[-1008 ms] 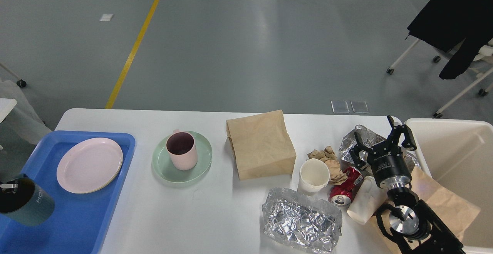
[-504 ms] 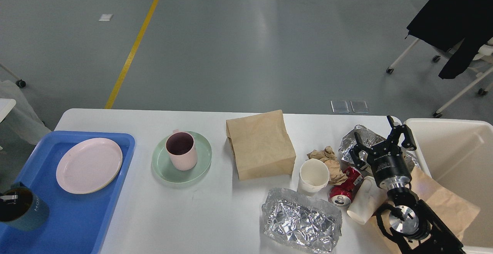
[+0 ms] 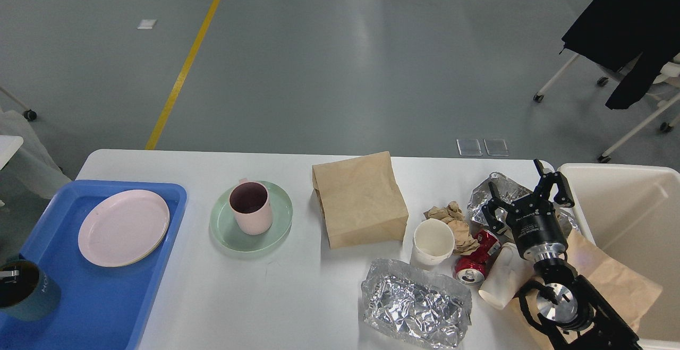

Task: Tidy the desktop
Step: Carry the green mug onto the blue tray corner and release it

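Observation:
The white desktop carries a pink mug on a green plate, a brown paper bag, a paper cup, a red can, crumpled foil and crumpled brown paper. My right gripper stands open above a foil wad, holding nothing. At the lower left a dark teal cup sits low over the blue tray. Only a small metal part of my left gripper shows, at the cup's rim.
A pink plate lies in the tray. A cream bin stands off the desktop's right end. A tipped white cup and a flat brown bag lie beside my right arm. Chairs stand on the floor at the far right.
The dark teal cup has moved down and left over the blue tray, with the left gripper at its rim. The right arm has not moved.

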### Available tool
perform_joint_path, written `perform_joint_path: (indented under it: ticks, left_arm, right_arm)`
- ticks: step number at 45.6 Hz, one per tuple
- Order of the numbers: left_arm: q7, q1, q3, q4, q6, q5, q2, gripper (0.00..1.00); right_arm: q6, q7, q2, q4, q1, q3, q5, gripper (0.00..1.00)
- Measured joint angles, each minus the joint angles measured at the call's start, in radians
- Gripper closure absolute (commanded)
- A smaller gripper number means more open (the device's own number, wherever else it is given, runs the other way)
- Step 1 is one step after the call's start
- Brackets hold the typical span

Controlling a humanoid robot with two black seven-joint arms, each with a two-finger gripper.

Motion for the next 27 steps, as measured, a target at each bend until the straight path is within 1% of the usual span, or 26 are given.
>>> perform_joint_path:
  ticks: [3,6,12,14,16,17,18,20,22,27]
  left_arm:
    - [0.001,0.015,-0.015,-0.008,0.036,-0.030,0.001,0.13]
    - [0.001,0.026,-0.021,-0.017,0.051,-0.047,0.003,0.10]
    - [0.002,0.033,-0.021,-0.027,0.056,-0.054,0.010,0.09]
    - [0.002,0.033,-0.021,-0.037,0.057,-0.055,0.013,0.11]
    - [0.002,0.032,-0.021,-0.054,0.057,-0.055,0.022,0.19]
    - [0.002,0.031,-0.020,-0.063,0.058,-0.055,0.028,0.26]
    - [0.001,0.028,-0.019,-0.075,0.060,-0.055,0.034,0.35]
    - [-0.002,0.022,-0.017,-0.106,0.066,-0.055,0.052,0.58]
    - [-0.005,0.011,-0.014,-0.143,0.067,-0.055,0.076,0.75]
    - [-0.009,-0.027,0.000,-0.220,0.062,-0.053,0.130,1.00]
  right_arm:
    - [0.000,0.000,0.000,0.000,0.000,0.000,0.000,0.00]
    - [0.000,0.000,0.000,0.000,0.000,0.000,0.000,0.00]
    - [0.000,0.000,0.000,0.000,0.000,0.000,0.000,0.00]
    - [0.000,0.000,0.000,0.000,0.000,0.000,0.000,0.00]
    - [0.000,0.000,0.000,0.000,0.000,0.000,0.000,0.00]
    - [0.000,0.000,0.000,0.000,0.000,0.000,0.000,0.00]
    - [0.000,0.000,0.000,0.000,0.000,0.000,0.000,0.00]
    - [0.000,0.000,0.000,0.000,0.000,0.000,0.000,0.00]
    - [0.000,0.000,0.000,0.000,0.000,0.000,0.000,0.00]
    - [0.000,0.000,0.000,0.000,0.000,0.000,0.000,0.00]
